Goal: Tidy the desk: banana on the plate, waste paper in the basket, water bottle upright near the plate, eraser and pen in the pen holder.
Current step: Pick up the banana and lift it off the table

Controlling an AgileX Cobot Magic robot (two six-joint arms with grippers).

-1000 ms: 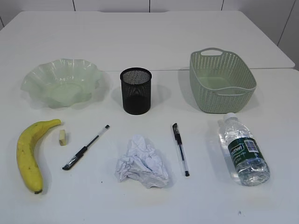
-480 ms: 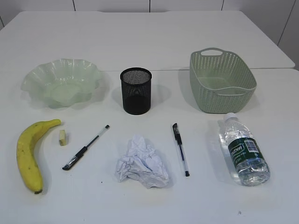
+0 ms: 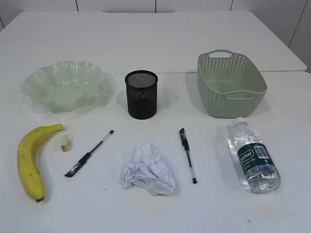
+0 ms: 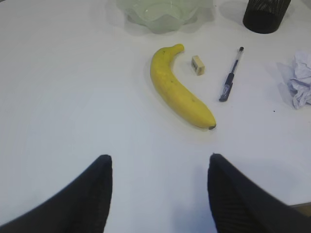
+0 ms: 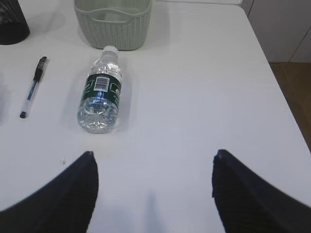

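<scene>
Tabletop (image 3: 155, 48) — banana (image 3: 30, 158) lying flat, eraser (image 3: 64, 142) just beside it; two pens (image 3: 89, 153) (image 3: 187, 154) flank the crumpled paper (image 3: 147, 169). Bottle (image 3: 253, 156) on its side near the basket (image 3: 231, 85). Plate (image 3: 64, 86), apparently translucent, and pen holder (image 3: 141, 94) behind. Left pincer (image 4: 158, 194), right pincer (image 5: 153, 191) — both released, grasping nothing.

White tabletop (image 3: 155, 48) filling the scene, a seam line (image 3: 175, 73) running across it behind the objects, pale panelled wall (image 3: 194, 5) at the back, wood floor (image 5: 291, 92) beyond the table's right edge
</scene>
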